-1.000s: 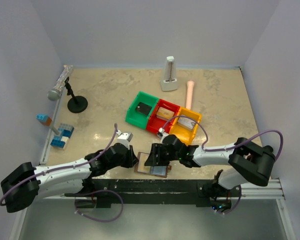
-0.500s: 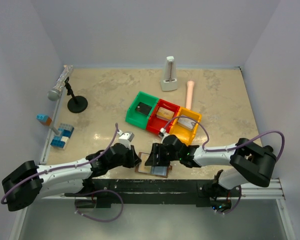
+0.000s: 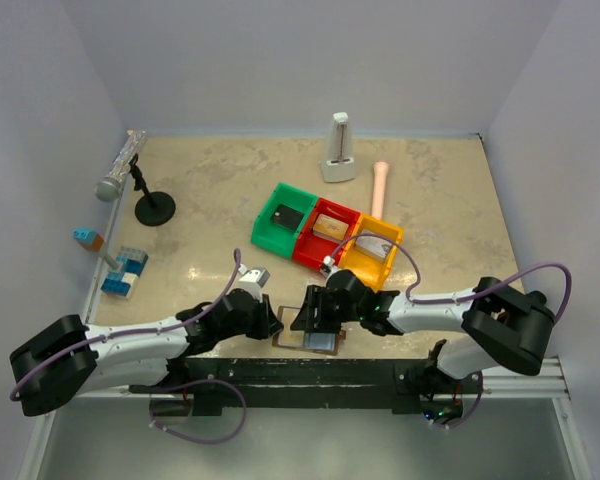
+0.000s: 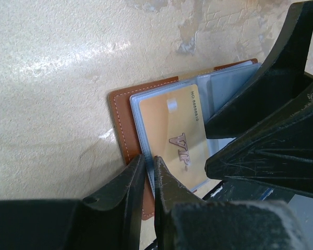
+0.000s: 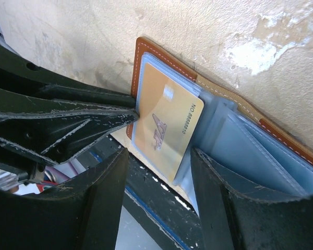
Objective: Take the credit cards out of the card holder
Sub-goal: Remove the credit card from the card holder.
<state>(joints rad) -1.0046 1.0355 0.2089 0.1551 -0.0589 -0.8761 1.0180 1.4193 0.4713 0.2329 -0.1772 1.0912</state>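
The card holder (image 3: 320, 342) lies open at the table's near edge, brown outside with pale grey-blue sleeves (image 5: 250, 140). A gold credit card marked VIP (image 4: 177, 138) sits in its left sleeve and also shows in the right wrist view (image 5: 164, 125). My left gripper (image 4: 148, 160) is shut on the left edge of that sleeve page, beside the card; it also shows in the top view (image 3: 270, 322). My right gripper (image 5: 159, 153) is open, its jaws astride the gold card from the right, one finger (image 5: 219, 182) over the blue sleeves; it also shows in the top view (image 3: 306, 318).
Green (image 3: 280, 218), red (image 3: 325, 230) and yellow (image 3: 373, 248) bins stand just behind the grippers. A black rail (image 3: 310, 372) runs along the near edge. A microphone stand (image 3: 152, 205), blue blocks (image 3: 125, 272), a pink cylinder (image 3: 380, 185) and a white object (image 3: 338, 150) stand farther off.
My left arm has crept a little to the right, toward the card holder. The right arm and the holder have barely moved.
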